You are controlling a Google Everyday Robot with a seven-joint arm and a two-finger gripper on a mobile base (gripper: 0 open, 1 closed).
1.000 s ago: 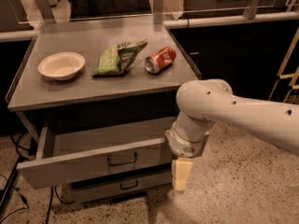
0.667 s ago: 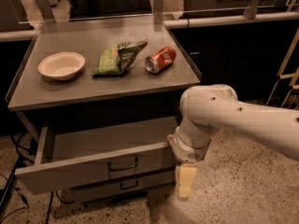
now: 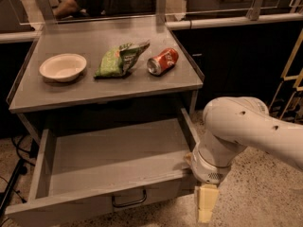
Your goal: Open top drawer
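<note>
The top drawer (image 3: 102, 200) of the grey metal cabinet stands pulled far out toward me. Its shallow grey tray (image 3: 118, 155) is bare inside. Its dark loop handle (image 3: 129, 201) hangs at the centre of the front. My gripper (image 3: 205, 209) is at the bottom of the view, just right of the drawer's front right corner, pointing down. It is clear of the handle. My white arm (image 3: 246, 126) reaches in from the right and hides the drawer's right front corner.
On the cabinet top (image 3: 57, 93) lie a white bowl (image 3: 63, 66), a green snack bag (image 3: 120, 59) and a red soda can (image 3: 163, 61) on its side. A dark counter stands at the right. Cables (image 3: 14, 174) run along the speckled floor at the left.
The drawer has come further out toward me. My arm and gripper have moved toward the front along with it.
</note>
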